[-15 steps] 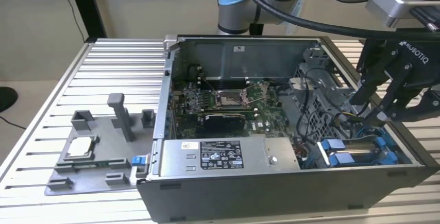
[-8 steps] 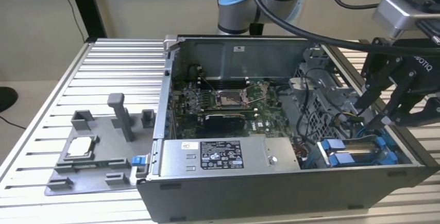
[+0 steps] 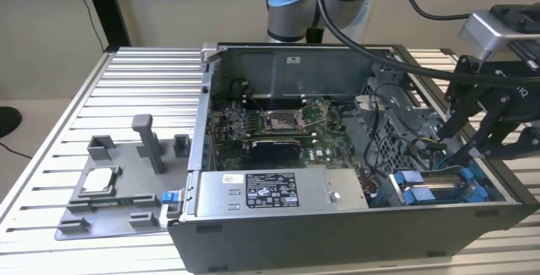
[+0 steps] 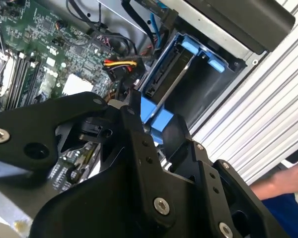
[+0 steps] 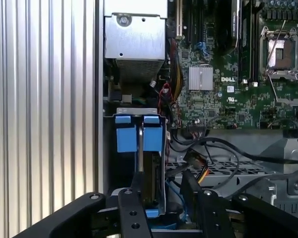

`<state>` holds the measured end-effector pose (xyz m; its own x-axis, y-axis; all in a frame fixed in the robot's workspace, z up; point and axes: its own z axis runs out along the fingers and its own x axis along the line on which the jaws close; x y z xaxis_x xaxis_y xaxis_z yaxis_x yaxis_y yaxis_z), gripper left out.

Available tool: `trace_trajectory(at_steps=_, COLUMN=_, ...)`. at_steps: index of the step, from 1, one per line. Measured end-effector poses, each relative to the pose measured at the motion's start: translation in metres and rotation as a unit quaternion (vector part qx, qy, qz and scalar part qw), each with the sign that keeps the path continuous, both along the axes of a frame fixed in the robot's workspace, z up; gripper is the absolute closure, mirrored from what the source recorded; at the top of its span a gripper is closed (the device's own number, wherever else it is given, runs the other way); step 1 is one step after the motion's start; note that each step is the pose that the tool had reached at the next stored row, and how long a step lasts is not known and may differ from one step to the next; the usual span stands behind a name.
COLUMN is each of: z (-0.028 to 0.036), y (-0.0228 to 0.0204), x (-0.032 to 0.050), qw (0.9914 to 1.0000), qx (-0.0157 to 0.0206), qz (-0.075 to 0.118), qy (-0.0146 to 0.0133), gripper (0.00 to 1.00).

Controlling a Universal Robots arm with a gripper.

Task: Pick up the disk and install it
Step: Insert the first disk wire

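Observation:
The disk (image 3: 434, 189), silver with a blue plastic frame, lies in the drive bay at the front corner of the open computer case (image 3: 355, 231), on the exterior view's right. Its blue tabs (image 5: 139, 134) and silver edge show in the first wrist view. My black gripper (image 3: 464, 155) hovers above that bay. In both wrist views its fingers (image 5: 136, 198) straddle the blue end of the disk (image 4: 156, 121) and are wide open. Part of that end is hidden behind the fingers.
A long grey box with a white sticker (image 3: 279, 189) lies beside the bay, with the motherboard (image 3: 279, 129) behind it. Loose cables (image 5: 201, 171) run close by. A grey fixture holding a small silver chip (image 3: 97, 180) sits on the slatted table. A person's hand (image 4: 288, 178) is near the case.

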<state>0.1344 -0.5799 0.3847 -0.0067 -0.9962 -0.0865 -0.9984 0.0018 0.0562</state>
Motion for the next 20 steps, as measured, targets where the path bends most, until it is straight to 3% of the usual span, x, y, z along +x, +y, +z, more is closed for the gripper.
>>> trace_trajectory(at_steps=1, z=-0.0014, y=0.0014, x=0.0, qw=1.0, qx=0.0019, qz=0.0, qy=-0.0001, gripper=0.0)
trace_trajectory(at_steps=2, z=-0.0017, y=0.0018, x=0.0001, qw=0.99997, qx=0.0077, qz=0.0, qy=-0.0004, gripper=0.0)
trace_trajectory(at_steps=4, z=-0.0022, y=0.0021, x=0.0001, qw=0.99972, qx=0.0235, qz=0.0, qy=-0.0016, gripper=0.0)
trace_trajectory(at_steps=5, z=-0.0027, y=0.0021, x=0.0001, qw=0.99957, qx=0.0292, qz=-0.001, qy=-0.002, gripper=0.0)
trace_trajectory(at_steps=6, z=-0.0045, y=0.0021, x=0.0, qw=0.99953, qx=0.0306, qz=-0.003, qy=-0.0021, gripper=0.0)
trace_trajectory(at_steps=11, z=-0.0135, y=0.0016, x=0.0007, qw=0.99934, qx=0.031, qz=-0.019, qy=-0.0027, gripper=0.0)
trace_trajectory(at_steps=20, z=-0.0245, y=0.0017, x=0.0023, qw=0.99751, qx=0.0489, qz=-0.051, qy=-0.0033, gripper=0.0)
